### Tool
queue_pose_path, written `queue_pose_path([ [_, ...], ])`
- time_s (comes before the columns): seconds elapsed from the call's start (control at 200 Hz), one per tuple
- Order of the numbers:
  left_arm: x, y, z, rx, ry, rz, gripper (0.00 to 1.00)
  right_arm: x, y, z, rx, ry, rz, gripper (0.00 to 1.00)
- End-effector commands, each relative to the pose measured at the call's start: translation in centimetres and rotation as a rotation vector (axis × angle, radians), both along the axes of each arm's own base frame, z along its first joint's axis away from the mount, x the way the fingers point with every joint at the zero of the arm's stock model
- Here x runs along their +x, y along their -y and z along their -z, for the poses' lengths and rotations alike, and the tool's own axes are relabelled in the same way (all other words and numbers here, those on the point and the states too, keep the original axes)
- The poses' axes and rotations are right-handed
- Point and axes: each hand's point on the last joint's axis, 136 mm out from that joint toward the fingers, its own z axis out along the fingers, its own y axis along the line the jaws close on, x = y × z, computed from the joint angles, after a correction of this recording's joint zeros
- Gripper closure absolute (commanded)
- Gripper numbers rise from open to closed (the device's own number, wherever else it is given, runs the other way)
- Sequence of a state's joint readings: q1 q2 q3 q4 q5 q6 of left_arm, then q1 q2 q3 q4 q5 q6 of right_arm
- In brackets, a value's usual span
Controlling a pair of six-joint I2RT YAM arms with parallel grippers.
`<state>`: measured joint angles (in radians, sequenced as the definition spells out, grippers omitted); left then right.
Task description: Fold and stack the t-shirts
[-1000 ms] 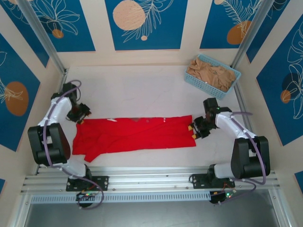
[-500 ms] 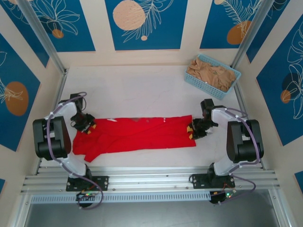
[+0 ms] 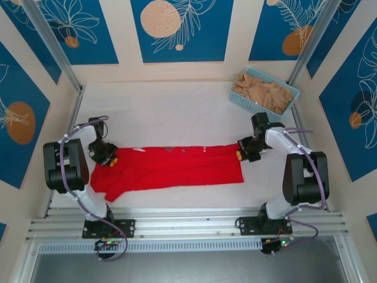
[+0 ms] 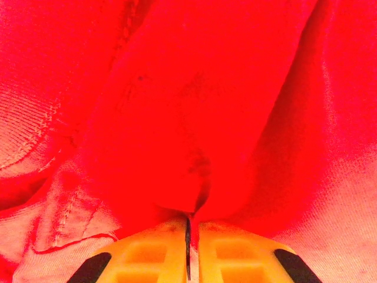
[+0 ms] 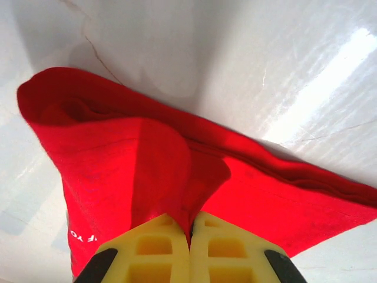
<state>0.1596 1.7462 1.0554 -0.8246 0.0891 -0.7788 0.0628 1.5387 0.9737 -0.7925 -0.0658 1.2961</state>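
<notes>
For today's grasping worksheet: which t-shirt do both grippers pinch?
The red t-shirt, spread on the table; the tan shirts lie bunched in the blue basket.

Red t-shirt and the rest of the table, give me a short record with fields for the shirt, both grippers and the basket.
red t-shirt: flat, a long strip across the white table
left gripper: shut on the shirt's left end
right gripper: shut on the shirt's right end
basket: light blue, far right corner, holding tan t-shirts
</notes>
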Motion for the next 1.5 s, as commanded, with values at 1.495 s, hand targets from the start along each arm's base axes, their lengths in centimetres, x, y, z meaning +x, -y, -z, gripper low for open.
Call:
queue_pose_path([
  [1.495,4.5,8.4,-1.9,-0.163,0.048,0.206,0.89,-0.8,-6.8,3.3,-0.039,-0.121,-0.393,0.81],
])
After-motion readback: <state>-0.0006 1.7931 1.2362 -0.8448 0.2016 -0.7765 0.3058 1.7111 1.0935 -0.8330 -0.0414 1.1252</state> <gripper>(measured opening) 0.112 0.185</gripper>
